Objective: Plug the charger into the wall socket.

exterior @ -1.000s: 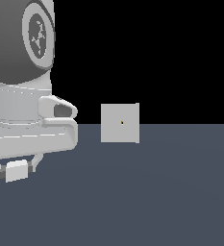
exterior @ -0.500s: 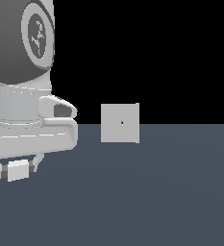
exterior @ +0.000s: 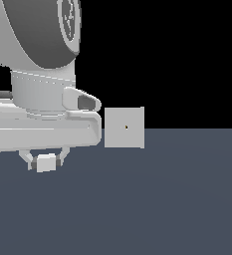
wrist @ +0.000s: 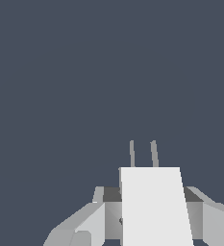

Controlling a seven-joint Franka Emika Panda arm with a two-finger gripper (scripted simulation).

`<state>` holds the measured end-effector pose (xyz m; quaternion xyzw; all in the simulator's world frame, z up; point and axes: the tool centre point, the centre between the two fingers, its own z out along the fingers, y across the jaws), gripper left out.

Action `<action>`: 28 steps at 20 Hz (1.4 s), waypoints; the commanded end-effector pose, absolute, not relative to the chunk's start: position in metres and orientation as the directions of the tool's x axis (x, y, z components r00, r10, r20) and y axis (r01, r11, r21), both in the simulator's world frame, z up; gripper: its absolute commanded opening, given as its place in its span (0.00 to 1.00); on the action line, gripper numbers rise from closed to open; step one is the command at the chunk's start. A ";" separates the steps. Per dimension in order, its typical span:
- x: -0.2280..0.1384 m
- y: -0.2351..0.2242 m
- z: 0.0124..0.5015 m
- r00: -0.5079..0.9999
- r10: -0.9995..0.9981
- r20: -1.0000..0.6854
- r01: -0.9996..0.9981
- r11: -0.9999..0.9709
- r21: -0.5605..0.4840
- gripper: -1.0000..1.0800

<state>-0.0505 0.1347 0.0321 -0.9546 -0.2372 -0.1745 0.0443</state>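
Charger [exterior: 46, 163] gripped between closed fingers of gripper [exterior: 45, 160], held at exterior view's left, above dark floor [exterior: 162, 199]. Two prongs [wrist: 142, 153] seen in wrist view. Wall socket [exterior: 124, 127] stood upright at centre, apart from charger.

The floor [exterior: 177, 199] is flat and dark blue-grey, and it has no marks or lines on it. It runs back to a straight edge. Above that edge, everything is plain black [exterior: 187, 55], like a dark night with no stars. In the wrist view, the same blue-grey floor [wrist: 60, 72] fills most of the picture. The light is soft and even.
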 end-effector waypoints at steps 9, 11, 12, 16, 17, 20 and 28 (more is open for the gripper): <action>-0.040 0.037 0.077 0.929 0.094 0.358 0.103 -0.995 -0.005 0.00; -0.043 0.023 0.084 0.933 0.040 0.358 0.045 -0.999 -0.006 0.00; -0.044 0.016 0.087 0.934 0.017 0.357 0.020 -1.000 -0.006 0.00; -0.048 -0.002 0.095 0.933 -0.048 0.356 -0.050 -0.999 -0.004 0.00; -0.049 -0.005 0.096 0.933 -0.059 0.356 -0.062 -0.998 -0.004 0.00; -0.052 -0.011 0.099 0.931 -0.084 0.355 -0.089 -0.996 -0.003 0.00; -0.053 -0.015 0.100 0.931 -0.094 0.353 -0.100 -0.995 0.000 0.00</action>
